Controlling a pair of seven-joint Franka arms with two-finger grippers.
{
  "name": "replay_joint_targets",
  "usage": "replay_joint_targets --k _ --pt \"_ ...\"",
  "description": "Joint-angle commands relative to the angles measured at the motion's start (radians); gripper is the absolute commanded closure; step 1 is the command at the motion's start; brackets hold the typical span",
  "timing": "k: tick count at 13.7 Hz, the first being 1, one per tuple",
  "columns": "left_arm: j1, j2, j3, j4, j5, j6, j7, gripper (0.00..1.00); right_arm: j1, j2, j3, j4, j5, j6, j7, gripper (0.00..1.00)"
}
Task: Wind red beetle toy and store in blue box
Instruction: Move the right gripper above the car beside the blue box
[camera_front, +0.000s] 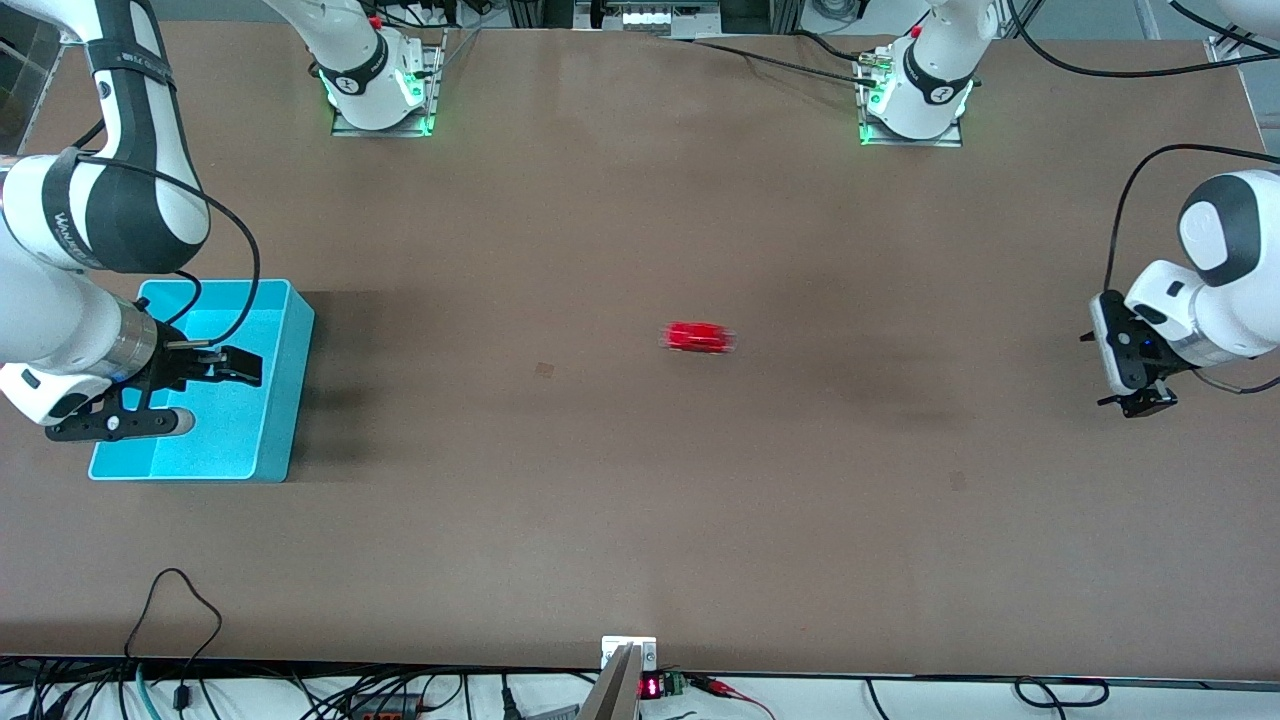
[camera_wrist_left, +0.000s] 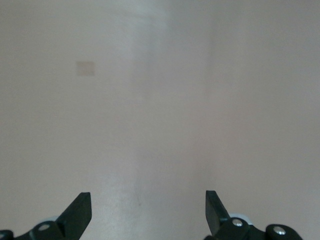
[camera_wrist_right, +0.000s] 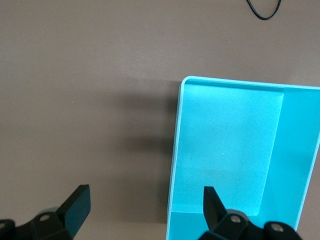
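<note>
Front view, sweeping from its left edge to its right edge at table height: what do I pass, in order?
Right gripper with open fingers over the blue box → red beetle toy, blurred, alone mid-table → left gripper, open, at the left arm's end.

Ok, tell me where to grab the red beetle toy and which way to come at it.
Come straight down from above and pinch the red beetle toy across its narrow width, fingers on its two long flanks. It lies alone mid-table with its long axis running between the arms' ends, and its rounded roof offers no flat hold. It looks smeared, perhaps rolling, so wait until it rests. Both the left gripper and right gripper are open.
</note>
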Motion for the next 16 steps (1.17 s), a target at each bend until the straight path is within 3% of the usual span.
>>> replay_joint_targets --k 1,3,7,8,13,16 --pt "-0.033 -0.023 0.005 0.026 -0.012 -0.023 -0.219 0.00 -0.040 -0.026 0.008 -0.054 0.015 0.017 -0.004 0.00" --pt "-0.041 -0.020 0.005 0.048 -0.012 -0.061 -0.431 0.00 -0.046 -0.052 0.008 -0.114 0.018 0.027 -0.010 0.00" --pt "-0.041 -0.021 0.006 0.111 -0.001 -0.072 -0.853 0.00 -0.046 -0.276 0.009 -0.537 0.018 0.312 -0.019 0.00" --pt "-0.041 -0.020 0.006 0.132 -0.001 -0.101 -0.924 0.00 -0.046 -0.305 0.009 -0.601 0.018 0.337 -0.050 0.00" --pt "-0.044 -0.055 0.005 0.221 -0.009 -0.243 -1.235 0.00 -0.057 -0.336 0.011 -0.701 0.018 0.347 -0.246 0.00" --pt "-0.073 -0.089 0.020 0.261 -0.032 -0.244 -1.262 0.00 -0.054 -0.365 0.017 -0.780 0.016 0.356 -0.420 0.00"
